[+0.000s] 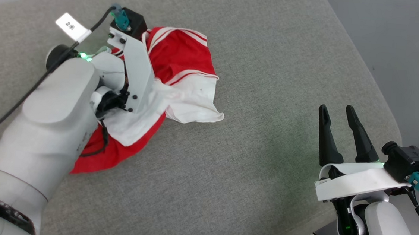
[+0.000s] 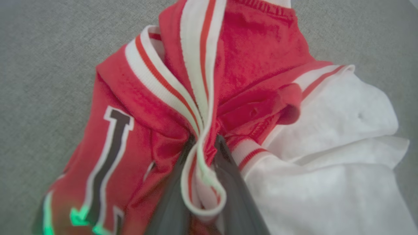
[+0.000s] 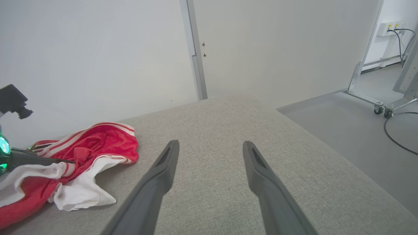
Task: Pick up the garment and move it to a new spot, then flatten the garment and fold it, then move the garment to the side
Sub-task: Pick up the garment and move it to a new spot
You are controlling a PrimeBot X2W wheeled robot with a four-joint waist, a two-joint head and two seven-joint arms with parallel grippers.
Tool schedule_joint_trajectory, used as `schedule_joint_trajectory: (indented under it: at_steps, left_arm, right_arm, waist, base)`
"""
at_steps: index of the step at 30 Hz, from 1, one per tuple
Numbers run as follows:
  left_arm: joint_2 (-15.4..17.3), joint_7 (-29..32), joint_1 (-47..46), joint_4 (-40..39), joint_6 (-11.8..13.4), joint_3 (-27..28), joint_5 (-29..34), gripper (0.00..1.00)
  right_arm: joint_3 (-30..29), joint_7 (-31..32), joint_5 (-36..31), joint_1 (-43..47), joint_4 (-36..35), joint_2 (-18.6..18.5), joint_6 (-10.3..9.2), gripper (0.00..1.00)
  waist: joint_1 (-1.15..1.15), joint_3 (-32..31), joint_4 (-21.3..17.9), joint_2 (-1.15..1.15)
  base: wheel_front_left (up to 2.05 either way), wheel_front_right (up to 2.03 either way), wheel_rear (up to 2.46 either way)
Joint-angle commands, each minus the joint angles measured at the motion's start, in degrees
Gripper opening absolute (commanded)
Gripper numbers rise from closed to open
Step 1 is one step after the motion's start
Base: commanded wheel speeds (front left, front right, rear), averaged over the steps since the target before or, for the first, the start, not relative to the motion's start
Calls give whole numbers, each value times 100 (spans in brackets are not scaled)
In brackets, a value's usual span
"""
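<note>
A loop of striped trim point(image 2: 186, 186) sits pinched between the fingers of the left gripper point(image 2: 205, 141). The crumpled red jersey point(image 2: 261, 49) is bunched around and beyond its tips on the grey cushion point(image 1: 250, 165). The hold takes only that narrow band, so the thin fabric could slip free on lifting, or the rest could drag. The right gripper point(image 1: 336, 108) stands wide open and empty, well apart. Bare cushion lies between them, and its rounded edge drops away just past the right gripper.
</note>
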Motion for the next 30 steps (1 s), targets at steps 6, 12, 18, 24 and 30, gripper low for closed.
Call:
schedule_joint_trajectory:
  at_steps: [6, 12, 18, 24, 30]
  left_arm:
    - [245, 9, 430, 533, 17, -707, 42, 2]
    - [231, -522, 188, 446, 17, -989, -113, 100]
    - [62, -1272, -130, 125, 14, -1166, -244, 100]
    - [-51, -2278, -225, -276, 14, -1270, -507, 100]
    - [36, -3213, 220, -638, 14, -1096, -932, 100]
  right_arm:
    - [129, -3, 36, -103, 1, 29, -8, 100]
    - [124, -3, -72, -165, 1, 23, -8, 100]
    - [85, -3, -157, -74, 45, -158, -8, 100]
    - [70, -3, -290, 5, 88, -394, -8, 100]
    - [-52, -3, -377, 190, 125, -603, -8, 100]
  waist:
    - [0, 137, -92, 0]
    - [0, 9, 156, 0]
    - [0, -285, 613, 0]
    - [0, -707, 1221, 0]
    - [0, -1047, 1786, 0]
  base:
    - [0, 0, 0]
    - [0, 0, 0]
    - [0, 0, 0]
    - [0, 0, 0]
    - [0, 0, 0]
